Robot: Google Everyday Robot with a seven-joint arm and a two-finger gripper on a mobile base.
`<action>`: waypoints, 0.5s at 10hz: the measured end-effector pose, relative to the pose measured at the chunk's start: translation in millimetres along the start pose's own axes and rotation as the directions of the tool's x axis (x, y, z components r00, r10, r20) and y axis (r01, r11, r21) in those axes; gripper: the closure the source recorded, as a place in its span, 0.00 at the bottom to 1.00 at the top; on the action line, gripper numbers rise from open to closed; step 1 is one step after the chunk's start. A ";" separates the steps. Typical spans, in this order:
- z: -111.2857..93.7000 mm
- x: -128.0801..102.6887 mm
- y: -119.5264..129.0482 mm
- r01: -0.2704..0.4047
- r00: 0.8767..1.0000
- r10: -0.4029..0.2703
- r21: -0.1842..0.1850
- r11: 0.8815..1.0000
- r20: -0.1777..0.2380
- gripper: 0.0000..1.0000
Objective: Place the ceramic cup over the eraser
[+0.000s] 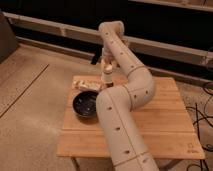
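Camera view: small cream-white cylindrical ceramic cup (pixel 106 76) under end effector (pixel 106 66); grip unclear.

Showing pale beige all over the arm (pixel 122 100), peppered with rows of small dark holes. Sitting over the far edge of the table (pixel 165 130), the hand (pixel 103 62), reading beige with a dark patch on one side. Showing cream-white on the ceramic cup (pixel 106 76) just under the hand. Reading light honey wood on the table, striped by slat lines, with a tiny dark mark at one near corner. Showing black on the bowl (pixel 86 104), with pale speckled glints inside. Reading pale with dark marks on the oblong block (pixel 86 85). Showing speckled grey-tan on the floor (pixel 30 100). Running black beside the table, cables (pixel 204 116).
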 end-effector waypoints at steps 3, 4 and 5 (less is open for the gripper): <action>10.0 9.5 -14.1 -0.056 0.998 0.056 0.013 0.998 -0.018 1.00; 14.2 11.7 -17.8 -0.072 0.997 0.073 0.014 0.997 -0.021 1.00; 17.6 10.2 -18.8 -0.078 0.997 0.078 0.012 0.997 -0.014 1.00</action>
